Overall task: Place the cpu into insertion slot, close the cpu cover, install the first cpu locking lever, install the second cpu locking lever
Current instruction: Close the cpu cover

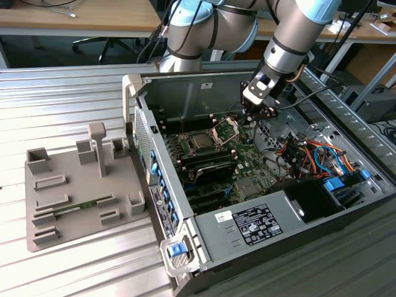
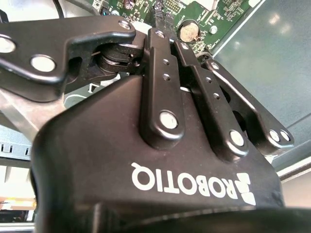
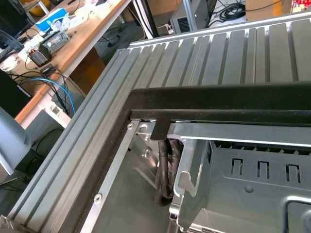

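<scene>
On ribbed metal table (image 1: 62,99) — case (image 1: 192,86), pincer (image 1: 258,114), desks (image 1: 80,18)

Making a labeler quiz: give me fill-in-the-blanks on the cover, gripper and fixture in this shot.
1. The cover by the slot stands ___, not shut.
2. The gripper hangs at the exterior view's ___ of the cover.
3. The grey fixture lies to the exterior view's ___ of the case.
Missing words: open; right; left.
</scene>
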Available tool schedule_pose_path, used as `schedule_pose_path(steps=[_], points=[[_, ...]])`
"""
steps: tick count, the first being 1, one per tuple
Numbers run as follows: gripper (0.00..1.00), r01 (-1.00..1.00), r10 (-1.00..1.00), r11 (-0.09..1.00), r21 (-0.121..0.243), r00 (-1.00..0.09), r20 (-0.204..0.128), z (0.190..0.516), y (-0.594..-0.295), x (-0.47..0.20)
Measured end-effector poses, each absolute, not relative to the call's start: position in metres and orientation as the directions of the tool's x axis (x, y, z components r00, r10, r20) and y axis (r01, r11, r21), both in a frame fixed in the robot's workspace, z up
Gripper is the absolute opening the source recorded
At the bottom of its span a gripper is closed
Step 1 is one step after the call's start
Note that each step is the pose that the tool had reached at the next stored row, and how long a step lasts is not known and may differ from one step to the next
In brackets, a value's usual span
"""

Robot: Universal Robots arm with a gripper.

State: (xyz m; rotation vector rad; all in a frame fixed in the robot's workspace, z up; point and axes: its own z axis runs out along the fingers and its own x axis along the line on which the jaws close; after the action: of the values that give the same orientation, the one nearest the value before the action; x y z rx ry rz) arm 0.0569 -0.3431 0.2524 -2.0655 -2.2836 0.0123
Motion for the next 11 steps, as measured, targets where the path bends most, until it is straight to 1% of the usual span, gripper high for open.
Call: schedule_pose_path(steps=[11], points=[[0.1,0.994,0.994,0.101,-0.048,-0.099,0.041,0.2524,-0.3431,0.0501]])
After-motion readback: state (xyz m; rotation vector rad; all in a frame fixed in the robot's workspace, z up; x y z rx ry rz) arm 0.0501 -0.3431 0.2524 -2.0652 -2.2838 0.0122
